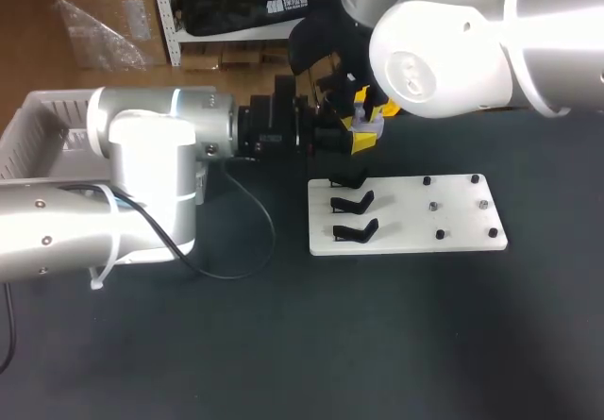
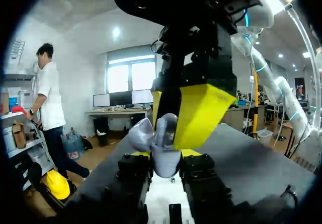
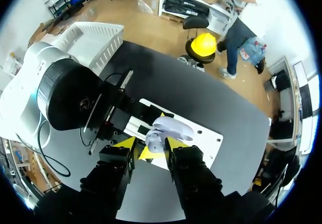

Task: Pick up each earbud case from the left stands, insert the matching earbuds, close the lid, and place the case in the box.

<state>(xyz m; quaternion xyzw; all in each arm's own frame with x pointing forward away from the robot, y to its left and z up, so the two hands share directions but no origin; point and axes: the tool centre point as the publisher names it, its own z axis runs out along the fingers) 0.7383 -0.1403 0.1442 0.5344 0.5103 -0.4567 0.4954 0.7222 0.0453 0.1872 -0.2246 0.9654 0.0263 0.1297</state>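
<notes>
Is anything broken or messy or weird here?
Nothing looks broken or spilled. The earbud case is just up in the air, lid open, pinched in the left claw, with the right claw close against it.

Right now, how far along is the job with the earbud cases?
Done: all three black stands look empty. In hand: the left gripper holds an open case, the right gripper at it. Left: closing the lid, then placing it in the box.
</notes>
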